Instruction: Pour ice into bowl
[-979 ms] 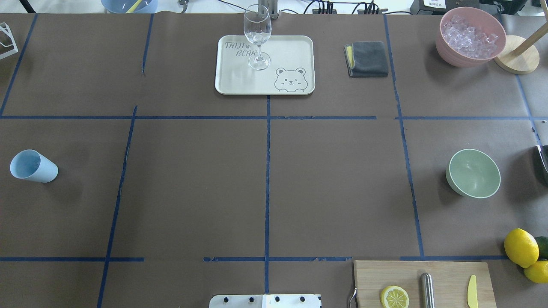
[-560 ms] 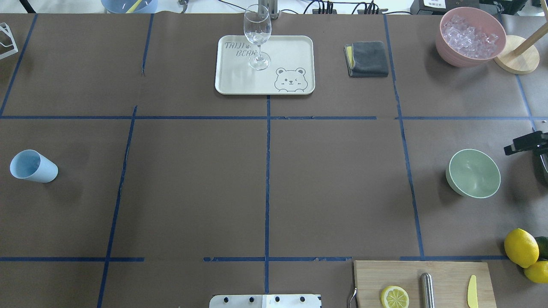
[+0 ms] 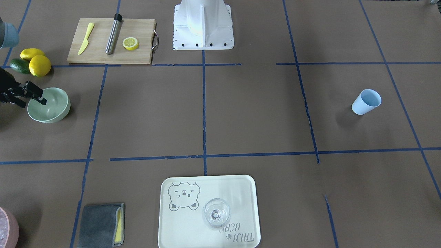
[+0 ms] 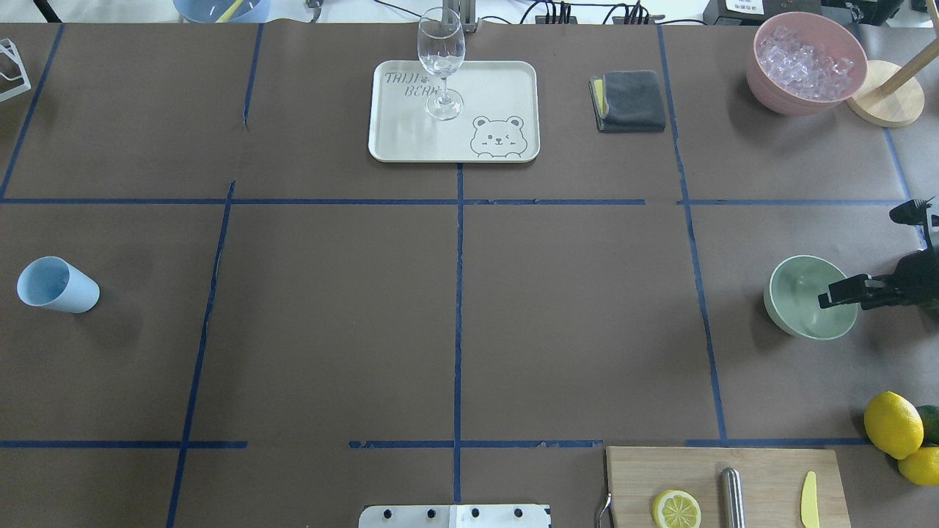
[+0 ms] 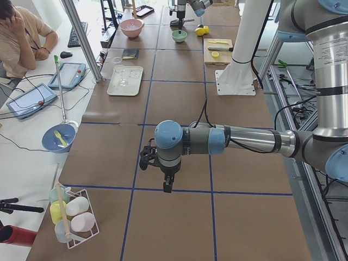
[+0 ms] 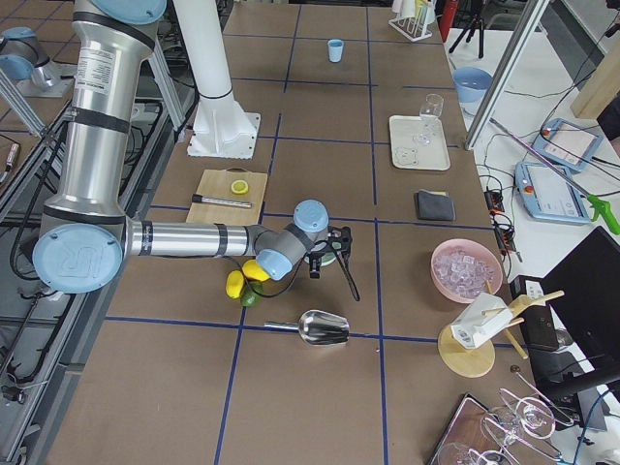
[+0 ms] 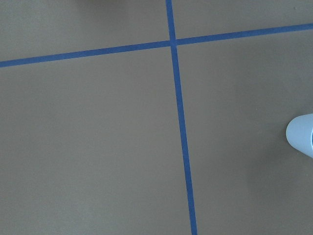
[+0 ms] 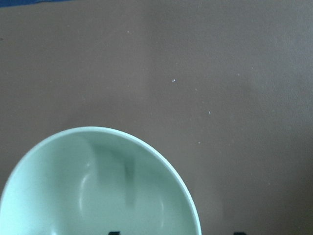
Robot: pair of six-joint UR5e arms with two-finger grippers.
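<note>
Open and empty, the right pincer (image 4: 832, 297) straddles the right rim of the bowl (image 4: 796, 293), probably to steady it. The left pincer (image 5: 167, 186) is empty too, but whether it is open or closed I cannot tell

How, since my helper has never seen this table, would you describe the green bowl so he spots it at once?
Start at the wooden cutting board by the robot's base, on its right. Just past the lemons beside it stands a pale green bowl. Unlike the heaped pink bowl in the far corner, it is empty.
</note>
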